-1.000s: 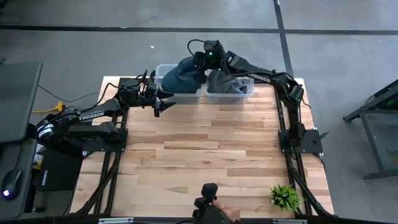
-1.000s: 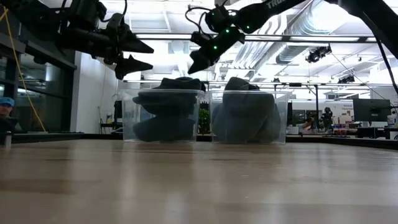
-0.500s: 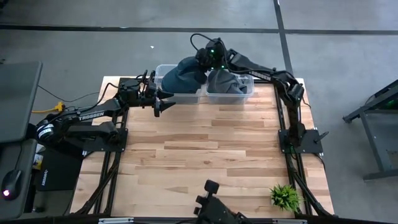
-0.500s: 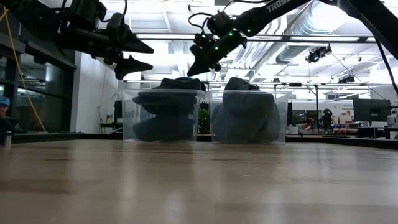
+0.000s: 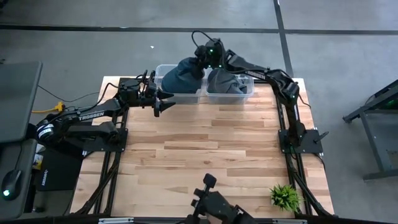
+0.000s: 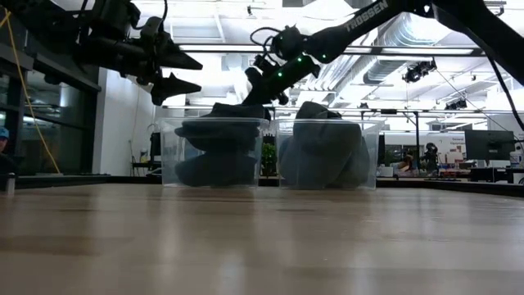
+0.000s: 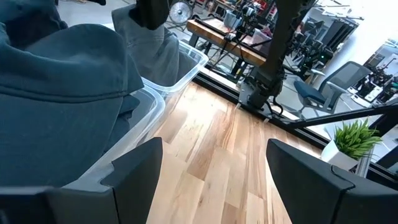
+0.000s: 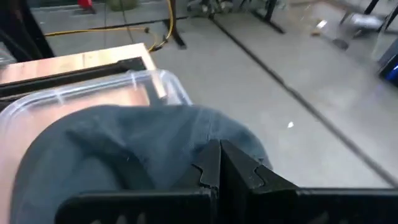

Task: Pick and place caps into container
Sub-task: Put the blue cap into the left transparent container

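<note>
1. Two clear containers are set side by side at the far edge of the surface [image 5: 205, 143]: the left container [image 5: 163, 70] and the right container [image 5: 247, 92], their adjoining walls touching or nearly so.
2. A small green plant [image 5: 285, 196] stands at the near right corner of the surface; a dark camera mount [image 5: 210, 200] sits at the near edge, about midway. No object lies between the arms and the containers.
3. The caps are all held in the containers, none on the bare surface. The navy caps [image 6: 217, 147] are heaped in the left container and rise above its rim; the grey caps [image 6: 321, 152] fill the right container. An exact count cannot be made, since the caps are folded over one another.
4. The right gripper [image 5: 202, 57] is reached across from the right side to the far edge, over the back of the left container. Its fingers are pressed together, tips at or just above the topmost navy cap; whether contact is made cannot be told.
5. The left gripper [image 5: 163, 101] is held above the surface just beside the left container's near left corner, fingers spread wide, with nothing between them.
6. In the low view, part of a person [image 6: 5, 135] is seen in the room beyond the left edge.
</note>
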Available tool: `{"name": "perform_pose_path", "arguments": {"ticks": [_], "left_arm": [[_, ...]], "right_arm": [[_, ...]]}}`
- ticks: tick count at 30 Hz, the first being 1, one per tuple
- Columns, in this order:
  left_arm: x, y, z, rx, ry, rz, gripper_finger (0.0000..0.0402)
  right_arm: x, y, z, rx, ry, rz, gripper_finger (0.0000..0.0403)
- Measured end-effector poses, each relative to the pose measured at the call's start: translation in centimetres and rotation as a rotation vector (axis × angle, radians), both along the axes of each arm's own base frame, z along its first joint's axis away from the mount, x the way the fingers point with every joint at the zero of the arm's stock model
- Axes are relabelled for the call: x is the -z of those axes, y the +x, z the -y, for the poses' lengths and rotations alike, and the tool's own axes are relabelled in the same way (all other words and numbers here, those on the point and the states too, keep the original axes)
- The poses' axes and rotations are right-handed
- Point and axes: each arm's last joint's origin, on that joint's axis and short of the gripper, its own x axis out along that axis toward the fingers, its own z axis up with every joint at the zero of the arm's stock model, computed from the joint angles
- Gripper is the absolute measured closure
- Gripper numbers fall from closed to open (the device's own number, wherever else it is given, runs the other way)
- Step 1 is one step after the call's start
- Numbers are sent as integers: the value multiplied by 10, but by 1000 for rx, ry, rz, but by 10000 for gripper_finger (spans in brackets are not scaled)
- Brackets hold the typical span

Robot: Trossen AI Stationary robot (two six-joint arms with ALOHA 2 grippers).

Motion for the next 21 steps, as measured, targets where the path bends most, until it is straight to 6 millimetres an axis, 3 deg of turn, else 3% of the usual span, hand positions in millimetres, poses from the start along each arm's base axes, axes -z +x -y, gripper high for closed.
{"name": "perform_pose_path", "arguments": {"ticks": [9, 21], "left_arm": [[0, 0, 0, 11, 6, 0, 115], [0, 0, 0, 15, 5, 0, 115]], "right_arm": [[18, 1, -12, -112, 154, -105, 403], [61, 33, -35, -245, 189, -160, 403]]}}
